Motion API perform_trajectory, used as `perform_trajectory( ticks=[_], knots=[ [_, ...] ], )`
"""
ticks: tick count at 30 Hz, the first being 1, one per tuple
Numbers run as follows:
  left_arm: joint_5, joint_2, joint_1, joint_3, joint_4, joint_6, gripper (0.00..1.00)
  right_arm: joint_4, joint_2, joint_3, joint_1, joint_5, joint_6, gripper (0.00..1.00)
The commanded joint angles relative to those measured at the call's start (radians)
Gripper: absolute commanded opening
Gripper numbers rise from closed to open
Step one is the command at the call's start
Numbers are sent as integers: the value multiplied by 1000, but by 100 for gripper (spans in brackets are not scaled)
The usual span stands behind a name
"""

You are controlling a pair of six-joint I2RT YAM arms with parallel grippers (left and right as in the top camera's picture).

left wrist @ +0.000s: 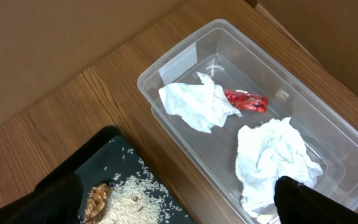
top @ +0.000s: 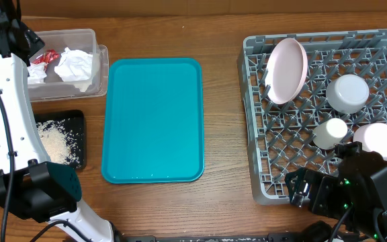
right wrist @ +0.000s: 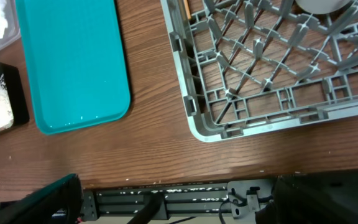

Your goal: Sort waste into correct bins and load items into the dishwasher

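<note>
The clear tub (left wrist: 166, 65) holds two crumpled white napkins (left wrist: 197, 102) (left wrist: 272, 155) and a red wrapper (left wrist: 246, 100). The black tray (left wrist: 104, 149) beside it holds rice (left wrist: 138, 196) and a brown food bit (left wrist: 98, 196). My left gripper (left wrist: 179, 208) is open and empty, above the gap between tub and tray. The grey dish rack (top: 261, 134) holds the pink plate (top: 286, 70) on edge, two whitish bowls (top: 347, 93) (top: 377, 140) and the white cup (top: 330, 132). My right gripper (right wrist: 179, 202) is open and empty over the rack's front left corner.
The big teal tray (top: 153, 121) lies between the bins and the rack, with nothing on it; it also shows in the right wrist view (right wrist: 73, 62). My left arm's white links (top: 5, 114) stretch over the table's left edge. A cardboard wall stands behind the tub.
</note>
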Motion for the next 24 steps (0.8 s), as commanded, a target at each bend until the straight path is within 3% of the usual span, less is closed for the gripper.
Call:
perform_trajectory(
  ticks=[1,7,16,24],
  knots=[
    [-3,0,-8,5,1,-14,100,1,-5,0,13,-16,1,100],
    [-3,0,-8,5,1,-14,100,39,-31,-2,-36,96,-29,100],
    [-3,0,-8,5,1,-14,100,294,-185,-100,-257,-159,-528,100],
    [-3,0,-8,5,1,-14,100,317,-224,-180,-283,-156,-539,100]
  ],
)
